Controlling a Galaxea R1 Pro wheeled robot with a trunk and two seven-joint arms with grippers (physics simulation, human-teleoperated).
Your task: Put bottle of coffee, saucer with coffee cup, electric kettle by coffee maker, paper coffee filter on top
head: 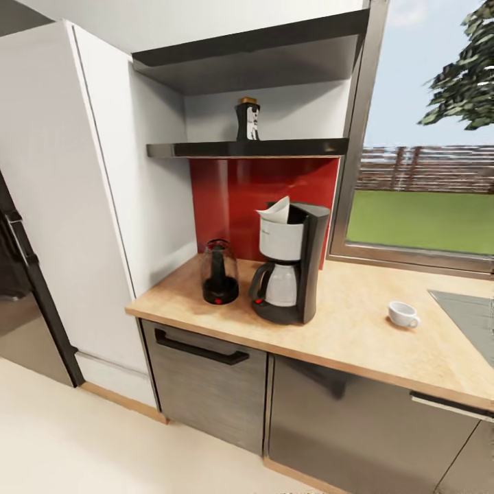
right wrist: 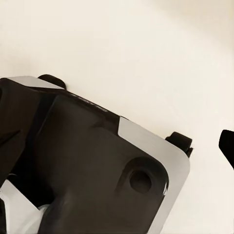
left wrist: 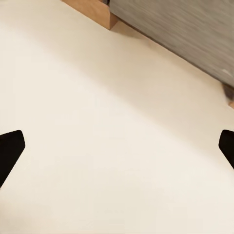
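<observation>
Left gripper (left wrist: pixel 117 146) over bare floor (left wrist: pixel 97 97)

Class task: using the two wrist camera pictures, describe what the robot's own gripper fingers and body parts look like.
Left gripper: two plain black, pointed fingertips at the picture's edges. In the right wrist view, one black fingertip, beside a bulky black robot body with a silver-grey panel and a round recess.

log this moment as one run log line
bottle of coffee: on shelf | filter: on coffee maker | kettle: beside it | cup: on countertop | left gripper: open
</observation>
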